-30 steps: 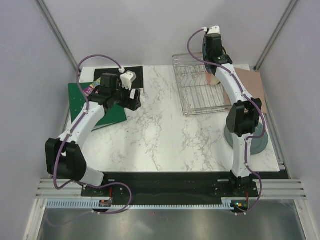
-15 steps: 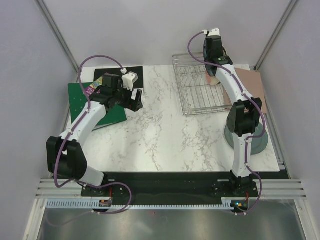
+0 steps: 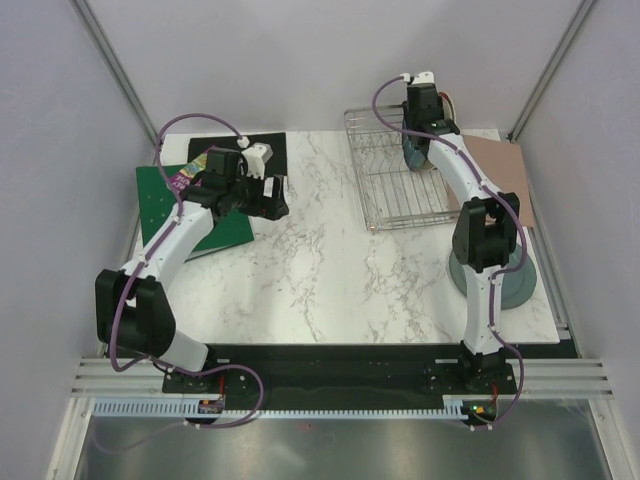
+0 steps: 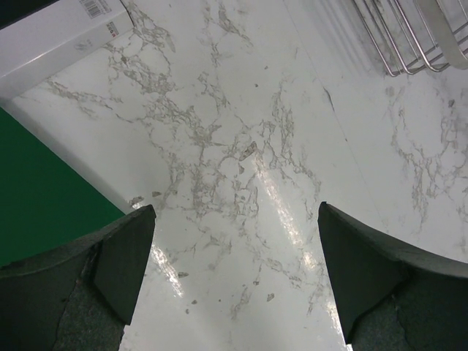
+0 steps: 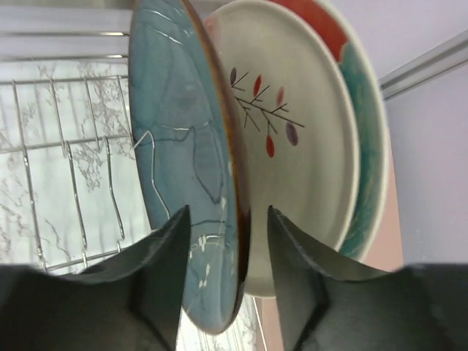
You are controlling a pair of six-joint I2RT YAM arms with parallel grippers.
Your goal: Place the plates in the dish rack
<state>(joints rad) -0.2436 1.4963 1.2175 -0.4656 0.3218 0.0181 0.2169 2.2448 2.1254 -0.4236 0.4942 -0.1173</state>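
Observation:
The dish rack (image 3: 395,190) stands at the far right of the marble table. Three plates stand on edge in it: a teal-blue plate (image 5: 183,124), a cream plate with a twig motif (image 5: 292,131) behind it, and a red plate with a teal rim (image 5: 318,22) at the back. My right gripper (image 5: 227,212) is open, its jaws astride the blue plate's rim with a gap showing on the cream plate's side. A grey-green plate (image 3: 522,288) lies flat by the right arm. My left gripper (image 4: 235,208) hangs open over bare marble.
A green binder (image 3: 160,200) lies at the left edge, with a black mat (image 3: 272,150) behind it. A white box with a barcode (image 4: 66,36) is beside the binder. A brown board (image 3: 503,170) lies right of the rack. Purple walls enclose the table.
My right gripper's jaws have spread apart off the blue plate, which now stands in the rack. The right wrist came down a little. The left gripper barely moved.

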